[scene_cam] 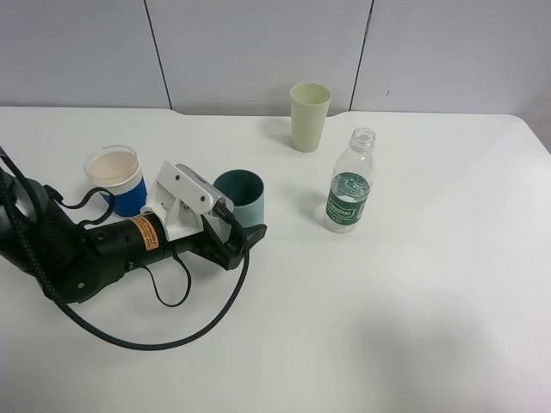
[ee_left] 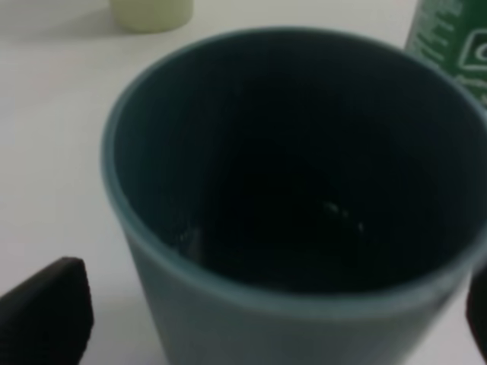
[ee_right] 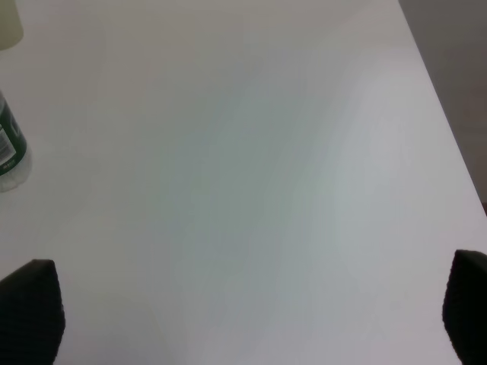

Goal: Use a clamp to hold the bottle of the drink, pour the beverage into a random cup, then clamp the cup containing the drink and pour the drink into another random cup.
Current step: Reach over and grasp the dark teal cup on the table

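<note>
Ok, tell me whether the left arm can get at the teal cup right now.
Probably yes. The left gripper is open and the teal cup stands right in front of its fingers, with nothing between them; the bottle stands clear to one side.

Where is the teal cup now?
In the exterior high view the teal cup stands left of centre, between the blue-banded cup and the bottle, by the open left gripper.
</note>
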Tool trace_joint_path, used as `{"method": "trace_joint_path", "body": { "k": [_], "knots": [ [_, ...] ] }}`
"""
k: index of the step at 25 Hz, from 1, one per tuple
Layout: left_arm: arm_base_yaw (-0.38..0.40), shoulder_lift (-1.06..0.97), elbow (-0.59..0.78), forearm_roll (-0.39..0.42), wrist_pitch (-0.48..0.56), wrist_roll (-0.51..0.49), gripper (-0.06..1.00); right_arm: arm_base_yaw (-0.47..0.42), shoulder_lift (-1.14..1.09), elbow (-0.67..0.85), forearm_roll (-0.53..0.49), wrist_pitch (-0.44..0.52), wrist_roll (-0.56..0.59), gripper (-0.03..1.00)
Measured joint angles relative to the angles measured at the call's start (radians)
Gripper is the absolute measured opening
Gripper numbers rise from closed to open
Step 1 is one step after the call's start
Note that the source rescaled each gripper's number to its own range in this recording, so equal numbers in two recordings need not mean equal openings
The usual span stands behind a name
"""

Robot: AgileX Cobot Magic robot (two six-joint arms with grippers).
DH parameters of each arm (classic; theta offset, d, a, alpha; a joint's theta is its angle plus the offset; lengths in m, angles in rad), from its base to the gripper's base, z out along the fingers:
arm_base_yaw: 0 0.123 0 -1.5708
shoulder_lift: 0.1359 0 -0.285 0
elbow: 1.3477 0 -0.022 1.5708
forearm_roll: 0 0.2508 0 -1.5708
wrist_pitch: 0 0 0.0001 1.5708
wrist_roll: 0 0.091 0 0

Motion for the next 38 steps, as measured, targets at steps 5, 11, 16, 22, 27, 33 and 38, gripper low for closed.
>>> {"method": "trace_joint_path", "body": {
  "k": [5, 11, 16, 22, 27, 33, 38],
  "knots": [
    [0.0, 0.041, -0.036, 0.0, -0.003, -0.037, 1.0, 0.0, 0.0, 0.0, 0.0, 0.0, 0.0, 1.0],
    [0.0, 0.058, -0.039, 0.001, -0.004, -0.057, 0.87, 0.0, 0.0, 0.0, 0.0, 0.0, 0.0, 1.0],
    [0.0, 0.059, -0.039, 0.002, -0.004, -0.119, 0.01, 0.0, 0.0, 0.0, 0.0, 0.0, 0.0, 1.0],
    [0.0, 0.059, -0.039, 0.001, -0.004, -0.119, 0.01, 0.0, 0.0, 0.0, 0.0, 0.0, 0.0, 1.0],
    [0.0, 0.057, -0.036, 0.007, -0.004, -0.084, 0.01, 0.0, 0.0, 0.0, 0.0, 0.0, 0.0, 1.0],
    [0.0, 0.015, 0.027, 0.003, 0.009, -0.049, 0.01, 0.0, 0.0, 0.0, 0.0, 0.0, 0.0, 1.0],
    [-0.002, -0.061, 0.103, -0.02, 0.011, 0.009, 0.01, 0.0, 0.0, 0.0, 0.0, 0.0, 0.0, 1.0]
  ]
}}
